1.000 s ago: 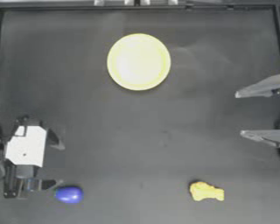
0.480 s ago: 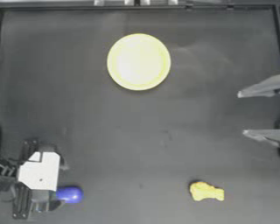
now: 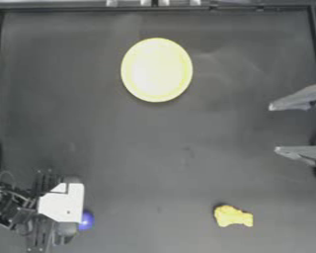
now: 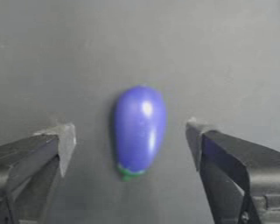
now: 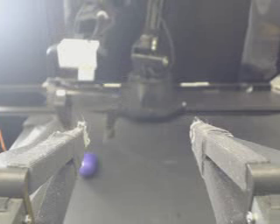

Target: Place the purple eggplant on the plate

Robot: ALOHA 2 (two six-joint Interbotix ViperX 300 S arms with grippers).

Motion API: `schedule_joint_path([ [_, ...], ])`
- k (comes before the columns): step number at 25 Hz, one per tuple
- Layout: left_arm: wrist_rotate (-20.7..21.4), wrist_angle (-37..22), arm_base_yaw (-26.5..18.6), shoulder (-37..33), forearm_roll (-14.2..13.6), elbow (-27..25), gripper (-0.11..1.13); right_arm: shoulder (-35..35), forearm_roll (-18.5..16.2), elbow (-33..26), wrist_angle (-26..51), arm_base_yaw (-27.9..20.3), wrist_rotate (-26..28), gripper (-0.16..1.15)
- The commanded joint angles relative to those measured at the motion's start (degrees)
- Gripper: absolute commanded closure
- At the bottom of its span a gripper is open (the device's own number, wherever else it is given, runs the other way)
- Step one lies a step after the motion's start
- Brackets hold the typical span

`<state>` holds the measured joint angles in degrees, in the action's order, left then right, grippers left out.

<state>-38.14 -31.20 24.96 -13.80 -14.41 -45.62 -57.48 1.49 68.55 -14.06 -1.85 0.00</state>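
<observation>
Down toward the lower left corner of the top view the left end effector has travelled, and it now sits right over the purple eggplant, hiding all but a sliver of blue at its edge. From the left wrist view the jaws stand wide, one on each side of the eggplant, neither touching it; the fruit lies flat on the dark desk with its green tip pointing back toward the wrist. That reads as the approach being finished and the grasp not yet made, so nothing of the task is done so far. The plate rests in the upper middle of the frame, well apart from the eggplant, so a long carry across the desk lies ahead once the jaws close. At the right edge the right end effector waits parked with its jaws spread wide. A lumpy yellow object lies at lower right, clear of the likely path.
</observation>
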Motion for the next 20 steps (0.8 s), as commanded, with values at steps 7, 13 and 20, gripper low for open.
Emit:
schedule_joint_path([
  [7, -0.1, 3.1, 0.0, 5.9, 0.7, 1.0, -0.01, 0.7, 0.2, -0.9, -0.3, -0.1, 0.1, -0.01],
  [13, -0.1, 3.3, -0.4, 8.2, 0.8, 0.9, -0.01, 1.1, 0.3, -1.1, -0.5, -0.1, 0.1, -0.01],
  [20, -0.3, 6.5, -0.5, 9.7, 0.9, 1.2, 0.0, 1.5, 0.3, -1.1, -0.9, -0.1, 0.3, -0.01],
])
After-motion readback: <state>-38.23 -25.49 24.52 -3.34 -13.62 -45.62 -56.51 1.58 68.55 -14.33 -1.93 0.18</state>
